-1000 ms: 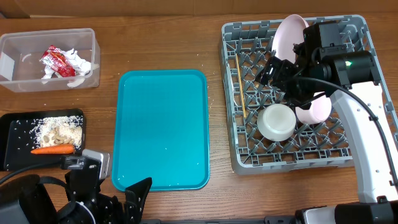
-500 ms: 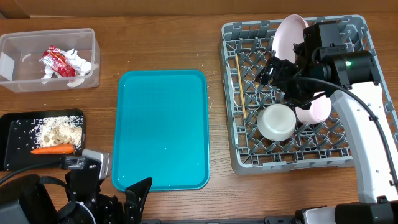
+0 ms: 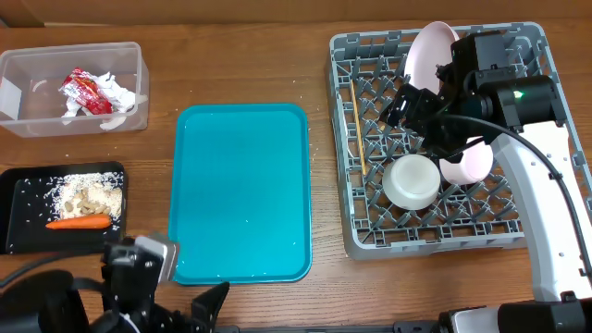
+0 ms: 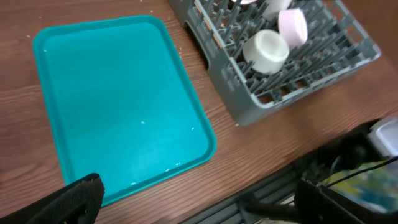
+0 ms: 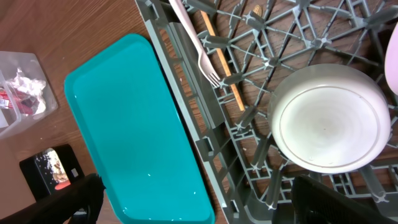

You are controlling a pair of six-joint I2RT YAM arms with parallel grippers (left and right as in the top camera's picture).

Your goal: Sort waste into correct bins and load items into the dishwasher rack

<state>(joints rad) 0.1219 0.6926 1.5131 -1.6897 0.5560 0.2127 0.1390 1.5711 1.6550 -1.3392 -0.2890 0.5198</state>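
The white bowl [image 3: 412,180] sits in the rack [image 3: 435,246], mouth down I think, with its round bottom up. It looks hard and smooth, so it could slip. The best place to hold it is across its sides, near the rim. A small pink bowl [image 3: 472,165] leans on its side just beside it. It looks light and easy to knock over.

The pink plate [image 3: 427,46] stands on its edge at the far end of the rack. It is thin and stiff, so it should be pinched at the rim, and softly, because it may chip. The chopstick [image 3: 355,120] and the white fork [image 5: 196,46] lie flat along the left side of the rack. They are thin and light and sit low in the grid, so they would be hard to pinch.

The right gripper [image 3: 421,118] hangs over the rack with its jaws wide and holds nothing.

Outside the rack, the teal tray [image 3: 240,185] lies in the middle of the desk [image 3: 277,55], and I see nothing on it. The firm carrot [image 3: 79,222] and the crumbly food scraps [image 3: 88,194] are in the black tray [image 3: 18,208]. The crinkly red wrapper [image 3: 81,91] and the soft tissue [image 3: 120,94] are in the clear tub [image 3: 18,120]. Those two weigh almost nothing.

The left gripper [image 3: 176,291] is at the near edge of the desk, jaws wide, holding nothing. The sorting looks done to me.
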